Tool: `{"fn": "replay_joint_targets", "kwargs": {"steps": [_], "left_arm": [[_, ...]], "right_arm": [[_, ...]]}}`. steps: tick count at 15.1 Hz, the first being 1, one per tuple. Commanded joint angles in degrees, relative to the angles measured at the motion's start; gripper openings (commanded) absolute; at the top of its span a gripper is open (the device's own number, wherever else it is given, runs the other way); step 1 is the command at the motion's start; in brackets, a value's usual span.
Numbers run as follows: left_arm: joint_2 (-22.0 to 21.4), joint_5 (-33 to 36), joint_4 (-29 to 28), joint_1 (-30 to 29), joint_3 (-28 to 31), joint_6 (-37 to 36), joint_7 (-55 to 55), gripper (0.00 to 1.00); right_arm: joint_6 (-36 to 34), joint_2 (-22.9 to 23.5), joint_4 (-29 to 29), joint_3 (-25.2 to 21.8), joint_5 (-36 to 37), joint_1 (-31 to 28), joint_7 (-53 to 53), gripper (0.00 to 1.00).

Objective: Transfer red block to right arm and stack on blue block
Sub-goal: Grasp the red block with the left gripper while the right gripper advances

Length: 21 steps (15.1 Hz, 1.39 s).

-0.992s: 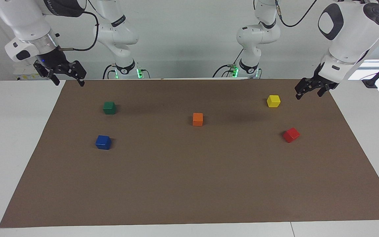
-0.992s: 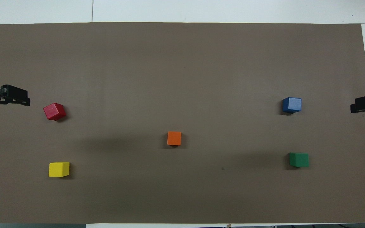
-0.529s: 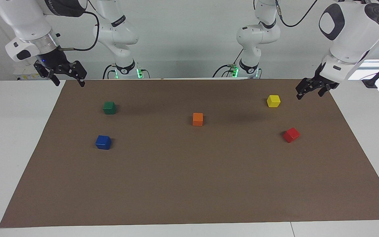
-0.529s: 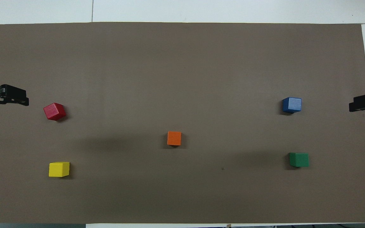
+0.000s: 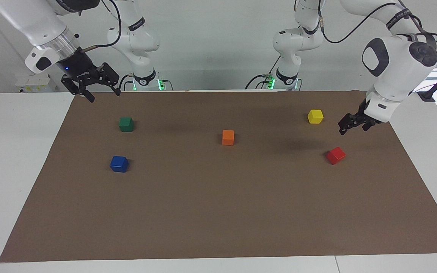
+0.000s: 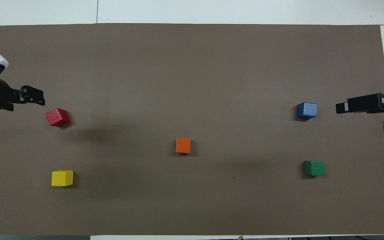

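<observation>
Above mat near red block [image 5: 335, 155]: left tool [image 5: 351, 127] raised, fingers apart; right tool [image 5: 102, 94] likewise, empty.

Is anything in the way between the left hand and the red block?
No. The left hand hangs open over bare mat beside the red block. The yellow block sits off to the side, nearer the robots.

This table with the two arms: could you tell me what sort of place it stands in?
Probably a robotics lab: two white arms mounted at a table's edge, a brown mat, and small test cubes like the red block and blue block.
</observation>
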State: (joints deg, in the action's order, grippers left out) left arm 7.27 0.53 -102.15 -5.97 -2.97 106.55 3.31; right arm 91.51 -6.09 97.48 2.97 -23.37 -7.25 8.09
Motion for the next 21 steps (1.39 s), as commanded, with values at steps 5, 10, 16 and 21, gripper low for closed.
{"fn": "replay_joint_targets", "kwargs": {"steps": [5, 10, 16, 21], "left_arm": [[1.8, -0.3, -11.5, -1.9, -0.1, 15.5, 7.9, 1.00], [3.8, -0.3, -14.0, -1.9, -0.1, 21.6, 9.3, 1.00], [6.6, -0.3, -16.3, -1.6, -0.1, 25.5, 9.2, 1.00], [6.2, -0.2, -18.3, -1.4, -0.2, 26.2, 8.9, 1.00]], "right_arm": [[-2.5, -0.3, 8.9, -0.1, -30.6, -2.9, 9.4, 1.00], [-12.7, 7.1, 11.6, -0.1, -50.8, -5.4, 18.2, 1.00], [-24.4, 14.8, 16.1, 0.1, -70.7, -4.1, 24.2, 1.00], [-30.6, 24.6, 15.9, 0.2, -79.6, 0.9, 33.6, 1.00]]}}
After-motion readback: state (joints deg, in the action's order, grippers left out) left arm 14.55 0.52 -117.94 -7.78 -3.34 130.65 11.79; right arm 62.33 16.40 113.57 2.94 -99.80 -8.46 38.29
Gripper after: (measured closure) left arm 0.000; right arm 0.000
